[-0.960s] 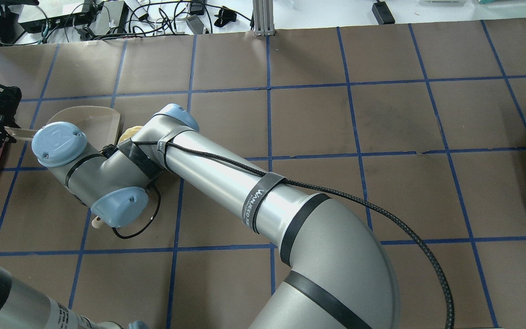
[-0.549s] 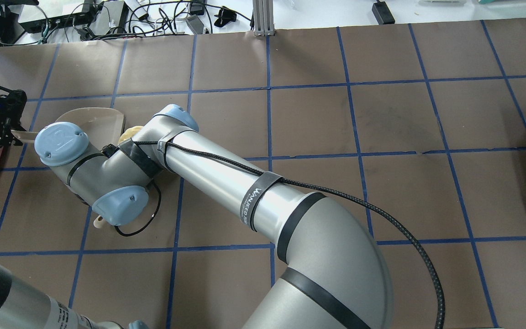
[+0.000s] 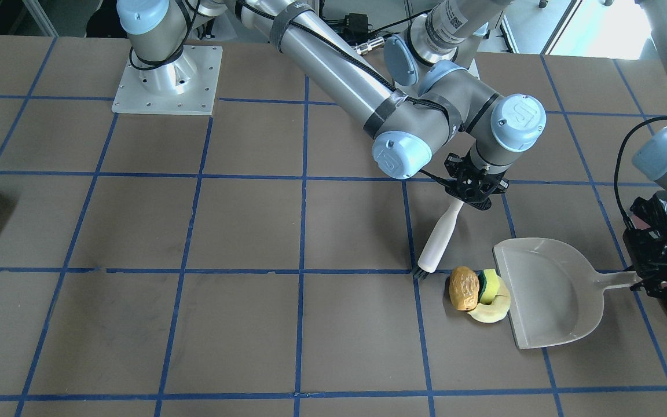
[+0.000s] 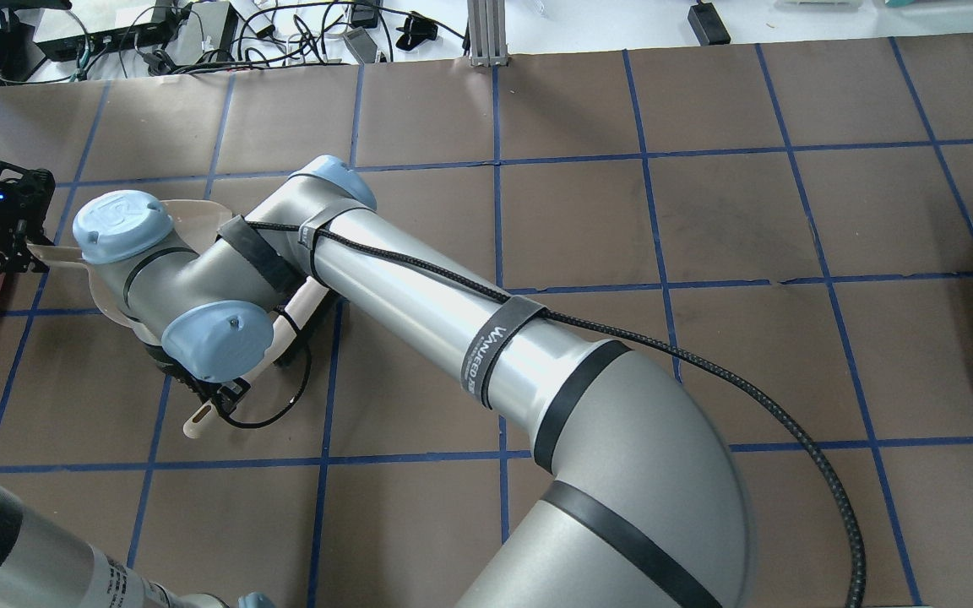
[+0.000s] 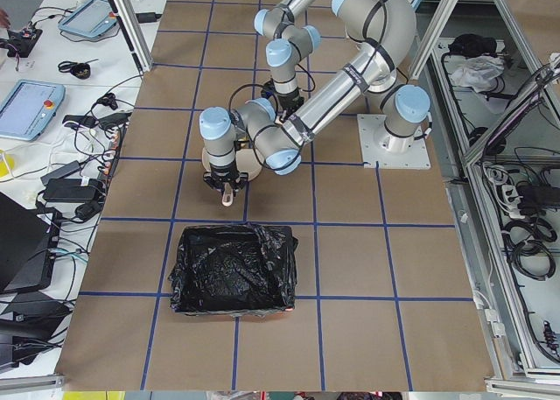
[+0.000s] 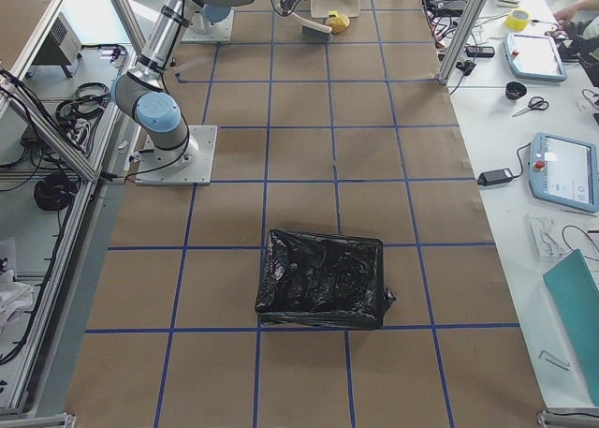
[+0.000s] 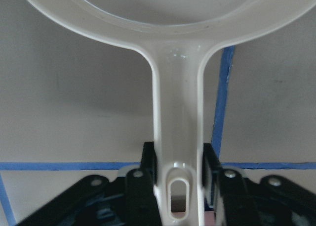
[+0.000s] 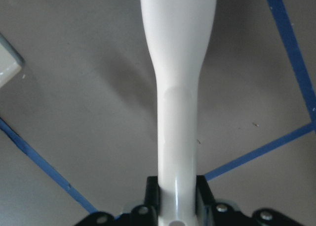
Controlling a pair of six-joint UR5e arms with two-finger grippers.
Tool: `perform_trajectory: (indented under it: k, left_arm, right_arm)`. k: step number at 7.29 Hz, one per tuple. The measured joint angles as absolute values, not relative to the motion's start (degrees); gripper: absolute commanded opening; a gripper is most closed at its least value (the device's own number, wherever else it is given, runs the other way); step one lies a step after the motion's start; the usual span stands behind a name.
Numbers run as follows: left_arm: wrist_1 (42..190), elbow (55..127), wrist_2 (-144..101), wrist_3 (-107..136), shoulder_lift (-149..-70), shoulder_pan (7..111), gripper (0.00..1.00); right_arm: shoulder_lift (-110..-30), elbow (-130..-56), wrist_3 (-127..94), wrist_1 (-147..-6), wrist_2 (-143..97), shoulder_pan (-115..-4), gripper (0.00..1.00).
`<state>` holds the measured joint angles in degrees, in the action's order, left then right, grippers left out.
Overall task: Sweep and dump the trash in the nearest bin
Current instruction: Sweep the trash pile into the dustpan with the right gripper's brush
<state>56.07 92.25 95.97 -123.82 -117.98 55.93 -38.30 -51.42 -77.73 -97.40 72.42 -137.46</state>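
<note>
Trash (image 3: 480, 298) at the dustpan (image 3: 553, 289) lip, none of it in yet.
Working outward from the table's left end: bin (image 5: 232, 269) sits near the pan handle, so I judge a short carry to dump. Left gripper (image 7: 178, 171) is clamped on that handle, pan flat with its mouth facing the pile. Past the pile, brush (image 3: 440, 237) bristles touch the table just beside the brown lump. Right gripper (image 3: 472, 190) pinches its handle, set to push panward.

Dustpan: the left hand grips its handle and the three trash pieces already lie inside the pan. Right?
No. The left hand does grip the handle of the dustpan, but the trash lies on the table at the pan's open edge, not inside, as the exterior front-facing view shows.
</note>
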Motion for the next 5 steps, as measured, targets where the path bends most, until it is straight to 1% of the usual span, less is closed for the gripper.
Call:
perform_trajectory:
  k: [2,5]
  left_arm:
    - [56.07,92.28,95.79,-123.51,-117.98,55.92,0.00]
    - [56.11,92.50,95.58,-123.40,-118.03,55.90,0.00]
  right_arm:
    - [-37.22,-46.62,-69.12,-87.31,69.46,-135.28,0.00]
    - [-32.86,-40.19,-60.56,-83.33,71.59,-134.09,0.00]
